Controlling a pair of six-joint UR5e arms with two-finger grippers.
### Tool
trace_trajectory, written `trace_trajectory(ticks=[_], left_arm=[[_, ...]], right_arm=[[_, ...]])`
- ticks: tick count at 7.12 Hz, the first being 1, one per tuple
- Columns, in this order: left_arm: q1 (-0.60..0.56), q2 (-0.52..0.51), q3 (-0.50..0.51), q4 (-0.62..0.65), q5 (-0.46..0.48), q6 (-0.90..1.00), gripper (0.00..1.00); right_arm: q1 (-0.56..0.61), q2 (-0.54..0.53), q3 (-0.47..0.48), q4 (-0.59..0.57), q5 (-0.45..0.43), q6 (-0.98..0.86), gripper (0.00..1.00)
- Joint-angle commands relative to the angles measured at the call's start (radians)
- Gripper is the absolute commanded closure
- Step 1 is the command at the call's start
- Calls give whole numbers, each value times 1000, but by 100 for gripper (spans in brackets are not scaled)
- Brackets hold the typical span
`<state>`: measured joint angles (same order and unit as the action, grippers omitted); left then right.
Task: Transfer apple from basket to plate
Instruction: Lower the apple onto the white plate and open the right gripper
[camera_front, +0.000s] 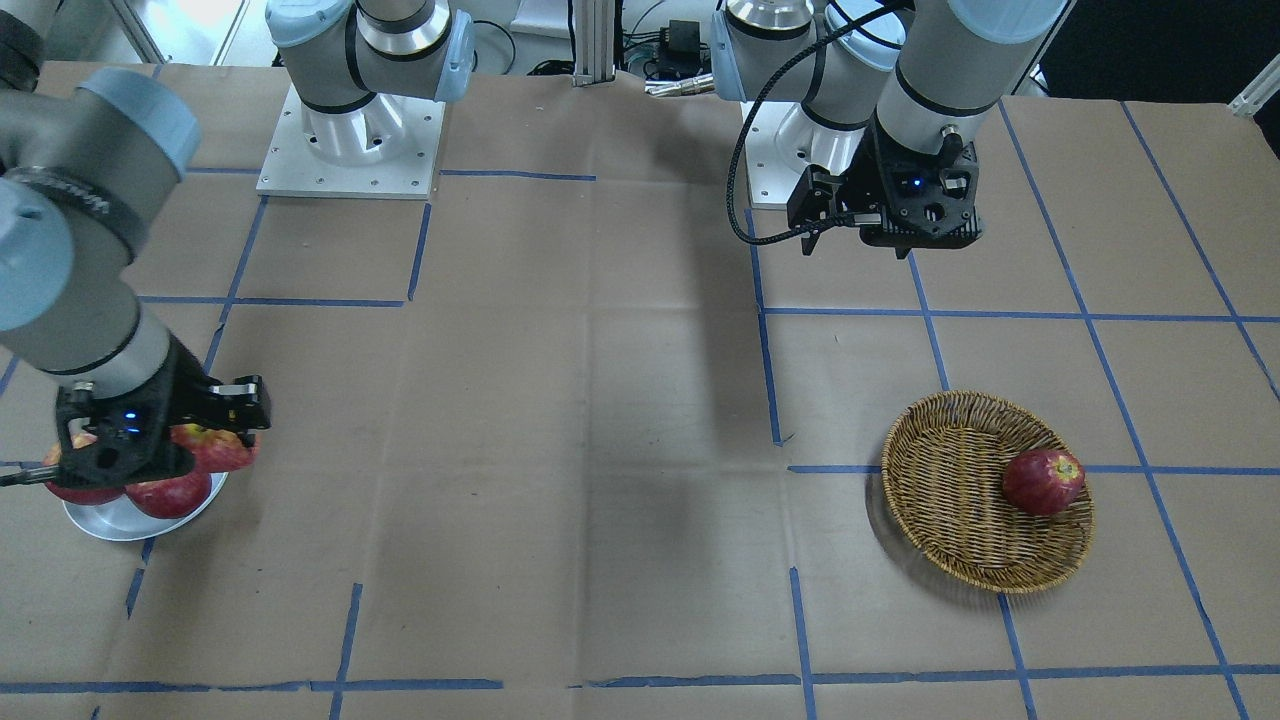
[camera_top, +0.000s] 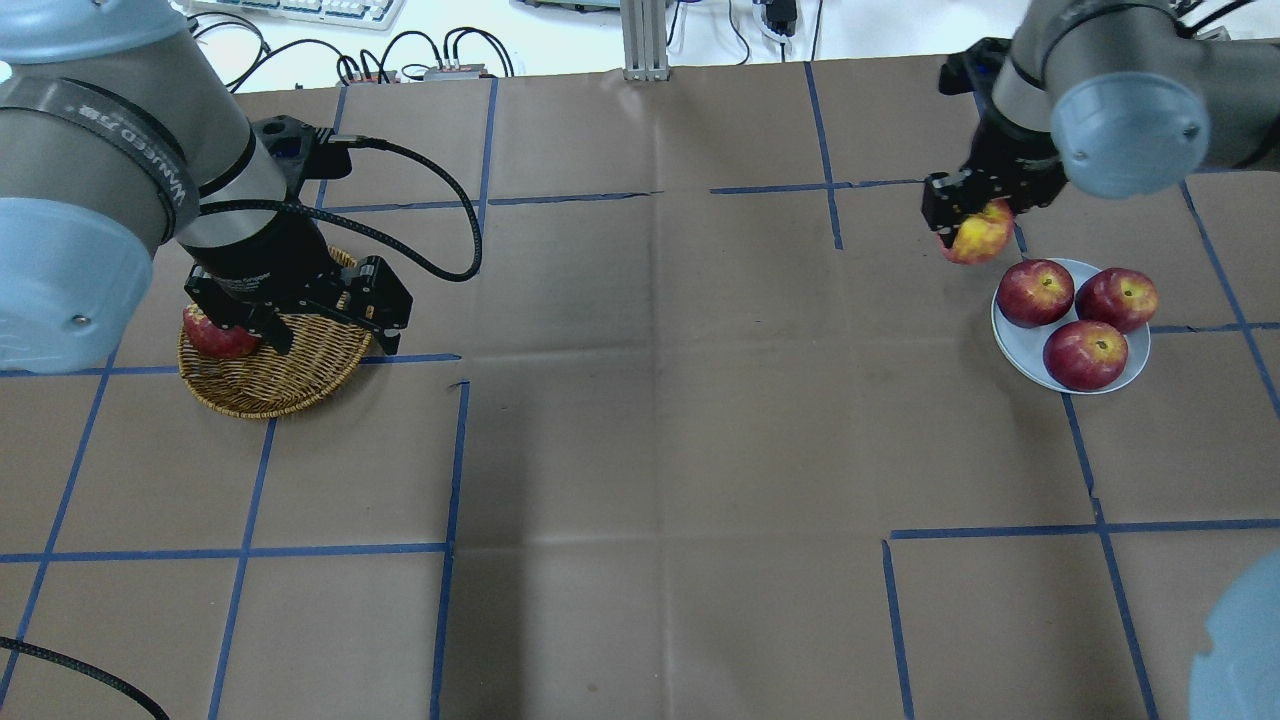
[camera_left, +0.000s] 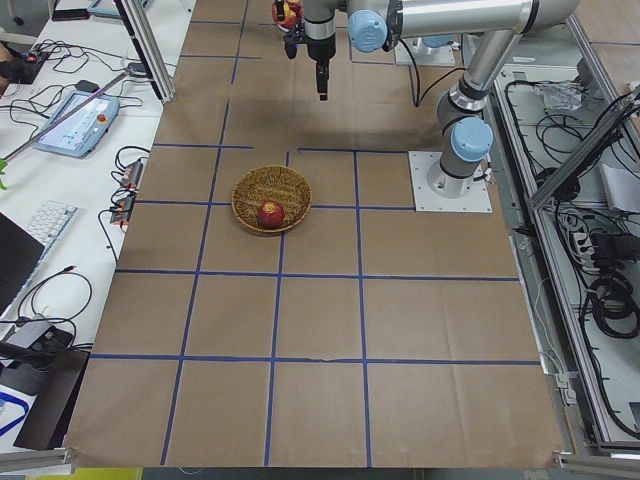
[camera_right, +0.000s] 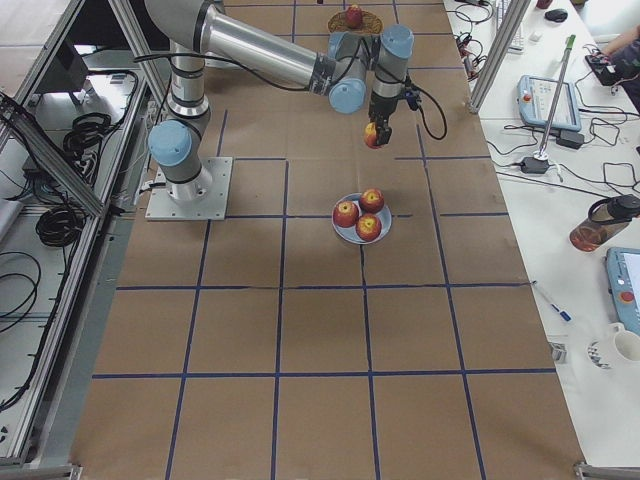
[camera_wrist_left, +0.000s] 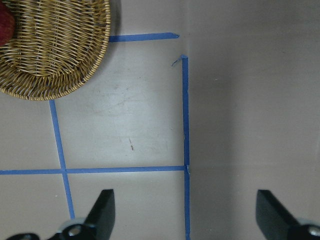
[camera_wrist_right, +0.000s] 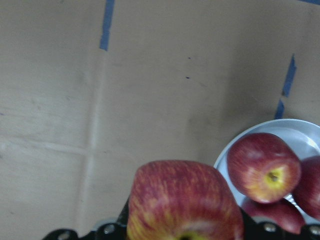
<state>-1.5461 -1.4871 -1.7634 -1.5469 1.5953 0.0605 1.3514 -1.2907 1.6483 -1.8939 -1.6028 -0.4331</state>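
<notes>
My right gripper (camera_top: 968, 218) is shut on the pale pinkish-red apple (camera_top: 980, 238) and holds it in the air just beside the far-left rim of the grey-white plate (camera_top: 1018, 345). The right wrist view shows the held apple (camera_wrist_right: 182, 202) close up, with the plate (camera_wrist_right: 302, 134) to its right. The wicker basket (camera_top: 290, 382) stands on the left side of the table. My left gripper (camera_front: 885, 240) is open and empty, raised over the table by the basket; its fingers (camera_wrist_left: 104, 210) stand wide apart.
Three darker red apples (camera_top: 1040, 292) lie on the plate. One dark red apple (camera_front: 1043, 482) lies in the basket (camera_front: 950, 500). Brown paper with blue tape lines (camera_top: 450, 450) covers the table. Both arm bases (camera_front: 350, 140) stand at the robot's side.
</notes>
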Motion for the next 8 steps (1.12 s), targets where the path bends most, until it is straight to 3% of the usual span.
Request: trace_trajectory(ticks=[1, 4, 8], left_arm=[[0, 1, -1, 1, 0, 1, 1], [0, 2, -1, 1, 0, -1, 1], [0, 10, -1, 1, 0, -1, 1]], right_arm=[[-167, 2, 60, -63, 20, -262, 50], [-206, 7, 162, -225, 24, -325, 50], [-221, 25, 168, -238, 12, -328, 50]])
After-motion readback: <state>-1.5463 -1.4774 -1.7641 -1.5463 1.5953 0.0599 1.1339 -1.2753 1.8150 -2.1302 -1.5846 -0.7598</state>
